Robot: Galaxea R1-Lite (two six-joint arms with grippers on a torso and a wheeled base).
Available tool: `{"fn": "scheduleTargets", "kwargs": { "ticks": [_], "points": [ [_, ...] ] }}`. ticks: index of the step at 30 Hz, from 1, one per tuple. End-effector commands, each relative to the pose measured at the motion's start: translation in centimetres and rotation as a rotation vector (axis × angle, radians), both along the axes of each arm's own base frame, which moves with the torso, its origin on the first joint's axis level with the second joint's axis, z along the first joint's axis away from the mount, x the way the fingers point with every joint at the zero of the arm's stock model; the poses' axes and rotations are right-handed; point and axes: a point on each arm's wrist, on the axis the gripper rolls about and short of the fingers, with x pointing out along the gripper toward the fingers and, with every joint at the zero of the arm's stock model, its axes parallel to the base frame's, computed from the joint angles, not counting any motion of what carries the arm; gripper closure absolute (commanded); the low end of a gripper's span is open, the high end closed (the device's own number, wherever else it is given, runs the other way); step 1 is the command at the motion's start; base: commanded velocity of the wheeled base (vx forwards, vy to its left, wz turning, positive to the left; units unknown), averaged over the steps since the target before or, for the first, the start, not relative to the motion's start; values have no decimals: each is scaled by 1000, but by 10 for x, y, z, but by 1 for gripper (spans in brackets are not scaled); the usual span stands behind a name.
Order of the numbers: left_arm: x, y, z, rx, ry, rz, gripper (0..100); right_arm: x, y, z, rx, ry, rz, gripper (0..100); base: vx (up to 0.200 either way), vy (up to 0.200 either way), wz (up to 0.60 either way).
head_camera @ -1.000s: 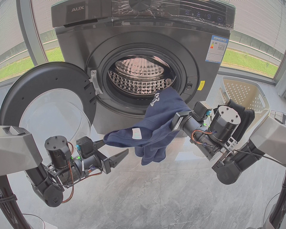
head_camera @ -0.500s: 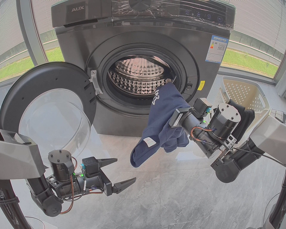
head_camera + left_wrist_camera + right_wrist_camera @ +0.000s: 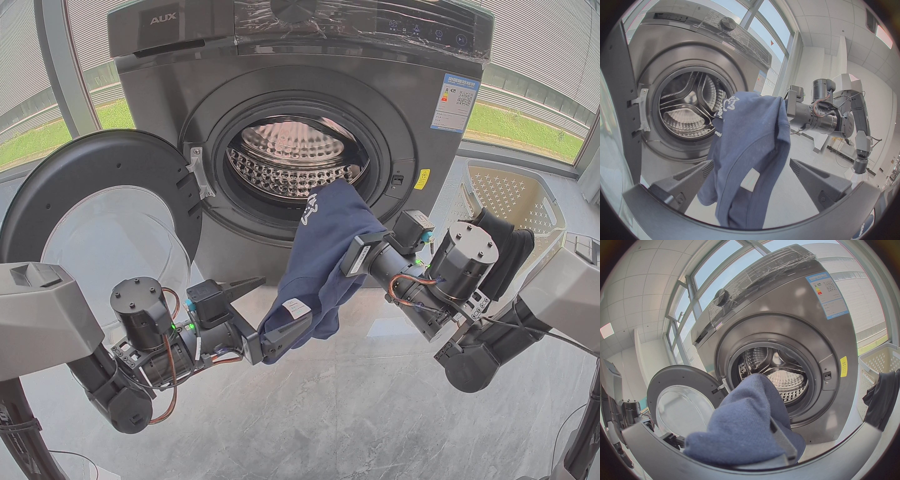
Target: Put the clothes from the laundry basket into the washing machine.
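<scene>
The blue shirt (image 3: pixel 325 250) hangs in the middle of the frame, right in front of the washing machine (image 3: pixel 300 75). It is not inside yet. The right claw (image 3: pixel 768 446) is closed on the shirt's top part. The left claw (image 3: pixel 751 178) is wide open around the shirt's bottom end, lower left. The door (image 3: pixel 94 181) is open, and I see no clothes in the shiny drum (image 3: pixel 290 159). A black cloth (image 3: pixel 512 250) hangs on the laundry basket (image 3: pixel 519 194) at the right, so most of the job is left.

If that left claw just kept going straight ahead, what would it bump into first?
The dark blue shirt: its hanging end lies inside the open left claw. Behind that, probably the washing machine.
</scene>
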Motion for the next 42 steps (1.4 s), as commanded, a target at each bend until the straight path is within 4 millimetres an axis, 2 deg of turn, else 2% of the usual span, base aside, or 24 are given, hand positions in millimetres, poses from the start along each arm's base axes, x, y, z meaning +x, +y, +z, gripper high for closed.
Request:
{"fn": "scheduleTargets", "kwargs": {
  "ticks": [1,4,10,14,22,29,39,40,42],
  "points": [
    [12,-15,-9,-1,-1,-19,0,-6,8,-1,-1,0,27,100,0,0,0],
    [21,-21,-17,3,1,-22,0,-8,14,-2,-2,3,40,100,0,0,0],
    [22,-33,-22,4,5,-48,0,-8,21,-8,-9,13,53,100,0,0,0],
    [25,-48,-33,8,13,-61,0,-10,30,-10,-10,14,73,100,0,0,0],
    [54,-70,-49,-15,-20,-6,0,-19,39,-11,-4,25,78,100,0,0,0],
    [75,-69,-57,-31,-39,67,0,-26,43,-7,3,23,96,100,0,0,0],
    [89,-69,-54,-61,-69,147,0,-28,43,-7,11,30,101,100,0,0,0],
    [89,-69,-54,-62,-68,148,100,-28,43,-7,11,30,101,100,0,0,0],
    [89,-68,-53,-66,-69,152,100,-28,39,-4,14,26,93,100,0,0,0]
  ]
}}
